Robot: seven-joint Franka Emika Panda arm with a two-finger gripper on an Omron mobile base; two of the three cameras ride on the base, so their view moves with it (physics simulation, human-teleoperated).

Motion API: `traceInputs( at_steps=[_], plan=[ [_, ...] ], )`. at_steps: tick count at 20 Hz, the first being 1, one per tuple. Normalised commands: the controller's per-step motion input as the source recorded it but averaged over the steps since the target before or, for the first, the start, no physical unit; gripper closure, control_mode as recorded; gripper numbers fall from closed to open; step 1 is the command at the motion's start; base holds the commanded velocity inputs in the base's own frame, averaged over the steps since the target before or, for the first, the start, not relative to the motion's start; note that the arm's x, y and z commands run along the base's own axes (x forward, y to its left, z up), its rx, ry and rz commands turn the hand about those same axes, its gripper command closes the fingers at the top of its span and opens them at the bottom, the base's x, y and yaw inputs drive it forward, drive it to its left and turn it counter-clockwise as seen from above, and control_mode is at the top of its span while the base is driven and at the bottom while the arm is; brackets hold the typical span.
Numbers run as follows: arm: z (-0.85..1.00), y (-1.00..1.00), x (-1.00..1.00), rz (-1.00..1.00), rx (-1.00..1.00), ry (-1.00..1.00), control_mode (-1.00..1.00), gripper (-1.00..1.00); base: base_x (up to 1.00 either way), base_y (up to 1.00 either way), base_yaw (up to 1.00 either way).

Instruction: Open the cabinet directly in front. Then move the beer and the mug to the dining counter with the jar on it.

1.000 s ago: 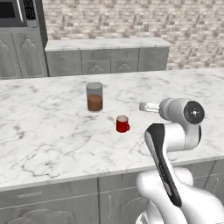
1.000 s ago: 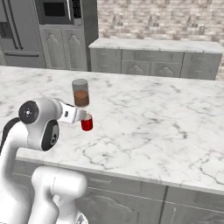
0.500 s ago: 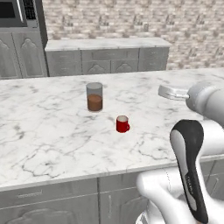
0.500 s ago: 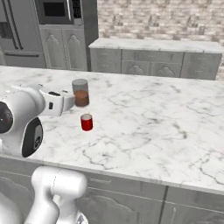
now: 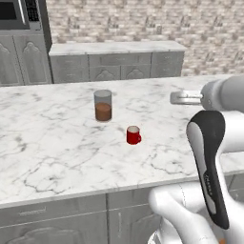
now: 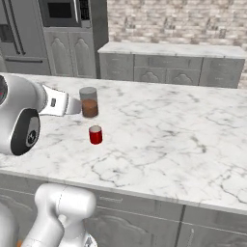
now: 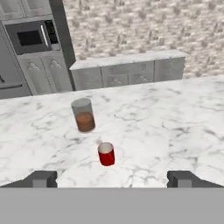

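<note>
The small red mug (image 5: 133,135) (image 6: 95,134) (image 7: 106,154) stands upright on the white marble dining counter (image 5: 57,157) (image 6: 173,140). A short way behind it stands the glass jar (image 5: 103,105) (image 6: 89,102) (image 7: 83,115) with brown contents. My gripper (image 7: 111,178) is open and empty, hanging above the counter's near side, well back from the mug. Its grey hand (image 5: 185,97) (image 6: 57,105) sticks out of the white arm, to the right of the mug in the left base view. The beer and the cabinet are out of view.
Across the aisle runs a lower marble worktop (image 5: 114,47) (image 6: 169,49) on grey base cabinets, in front of a brick wall. A tall dark unit with a microwave (image 7: 33,37) (image 6: 60,10) stands at the far left. The arm's big elbow (image 5: 209,157) (image 6: 21,125) hangs over the counter's front edge.
The hand has drawn back from the mug and risen a little, while the elbow swung toward the cameras. Mug and jar have stayed put. The jaws have stayed open.
</note>
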Motion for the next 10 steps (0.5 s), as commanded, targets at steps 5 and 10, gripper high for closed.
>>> traceInputs(
  at_steps=[5,10],
  plan=[
    [-0.36,0.00,-0.78,0.04,-0.05,0.14,-1.00,-1.00,0.00,0.00,0.00],
    [0.00,0.00,0.00,0.00,0.00,0.00,1.00,-1.00,-0.67,0.67,0.18]
  ],
)
